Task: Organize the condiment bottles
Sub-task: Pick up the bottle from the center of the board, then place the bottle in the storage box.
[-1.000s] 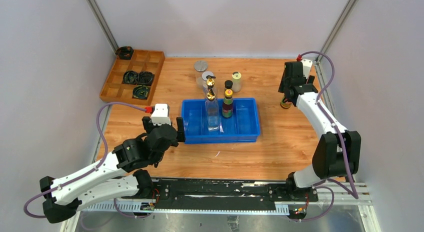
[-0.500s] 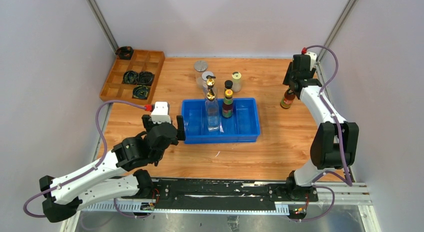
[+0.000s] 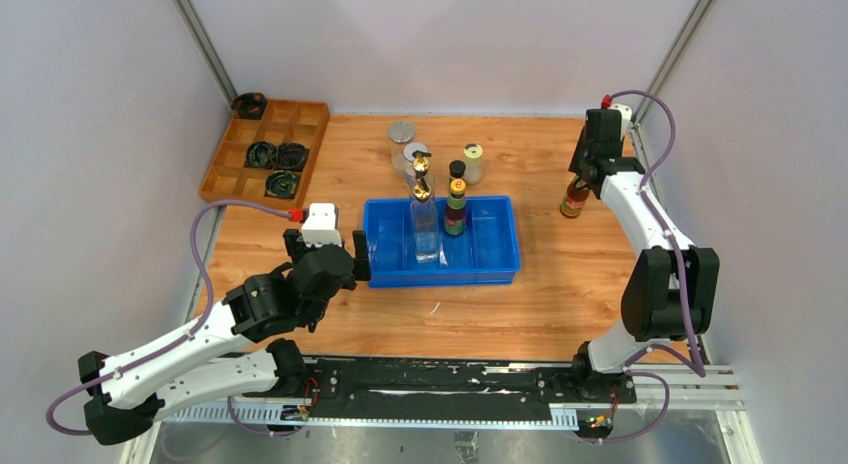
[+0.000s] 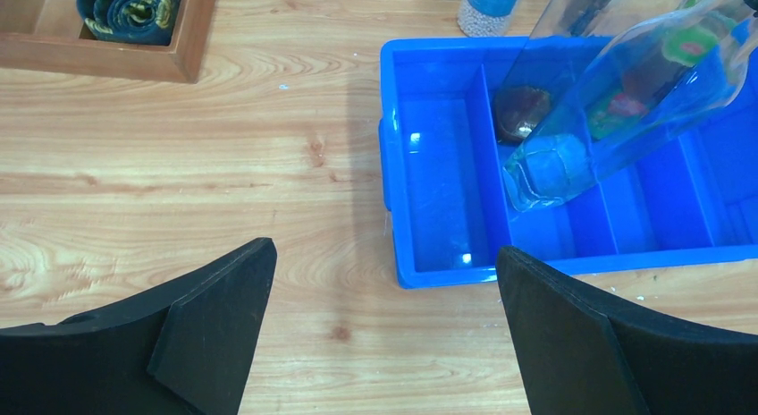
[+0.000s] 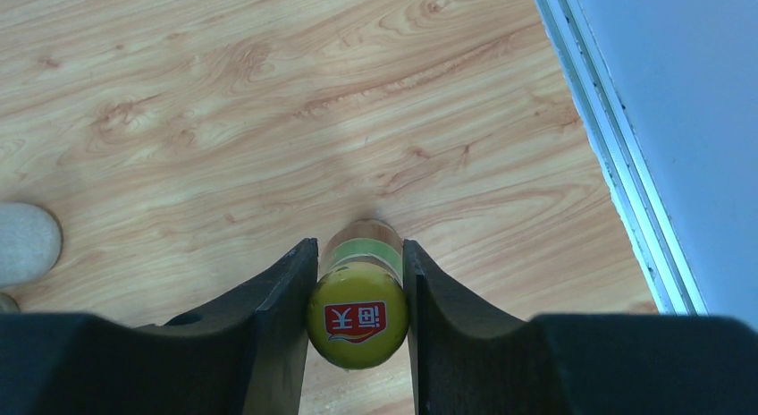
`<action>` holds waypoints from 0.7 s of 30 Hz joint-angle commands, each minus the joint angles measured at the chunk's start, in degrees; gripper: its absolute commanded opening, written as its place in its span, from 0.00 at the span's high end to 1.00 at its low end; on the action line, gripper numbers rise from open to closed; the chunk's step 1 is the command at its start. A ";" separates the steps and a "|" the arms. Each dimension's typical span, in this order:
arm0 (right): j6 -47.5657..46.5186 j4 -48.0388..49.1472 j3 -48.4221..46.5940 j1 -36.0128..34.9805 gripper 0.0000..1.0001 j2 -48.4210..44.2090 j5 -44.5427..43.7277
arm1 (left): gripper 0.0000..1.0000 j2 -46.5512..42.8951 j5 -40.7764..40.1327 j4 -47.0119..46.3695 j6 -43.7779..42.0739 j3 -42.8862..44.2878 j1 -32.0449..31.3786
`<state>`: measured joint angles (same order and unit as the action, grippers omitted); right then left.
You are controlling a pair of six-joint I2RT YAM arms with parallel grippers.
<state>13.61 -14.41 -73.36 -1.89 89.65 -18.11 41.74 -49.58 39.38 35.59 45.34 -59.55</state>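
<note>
Bottle [image 5: 357,318], yellow-capped, pinched in right gripper [image 5: 358,254] near table edge [image 5: 576,120]; left gripper [image 4: 384,254] wide

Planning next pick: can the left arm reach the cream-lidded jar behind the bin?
Probably not straight on: the tall bottle and sauce bottle stand in the blue bin between the left arm and the cream-lidded jar.

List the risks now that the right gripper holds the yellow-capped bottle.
The right gripper pinches the yellow-capped bottle only at its cap, so it may slip or swing.
The blue bin holds a tall clear bottle and another sauce bottle; setting this one beside them could topple them.
</note>
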 commanded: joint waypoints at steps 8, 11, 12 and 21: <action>-1.12 -3.04 0.51 -4.88 0.72 -8.14 -1.40 | 0.00 -0.65 -0.52 0.09 1.06 0.77 -0.10; -1.20 -4.89 0.16 -6.46 0.74 -9.68 -1.25 | 0.00 -1.16 -0.36 0.09 1.19 0.42 -0.04; -1.25 -5.59 0.15 -7.18 0.74 -10.26 -1.35 | 0.00 -1.22 -0.42 0.09 1.23 0.29 -0.05; -2.37 -12.90 0.54 -17.56 0.73 -16.65 -5.24 | 0.00 -1.37 -0.72 0.14 1.10 0.53 -0.07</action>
<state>12.53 -25.30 -72.36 -15.59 77.80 -19.70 40.86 -49.28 39.38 35.99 45.34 -59.55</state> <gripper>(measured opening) 0.426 0.997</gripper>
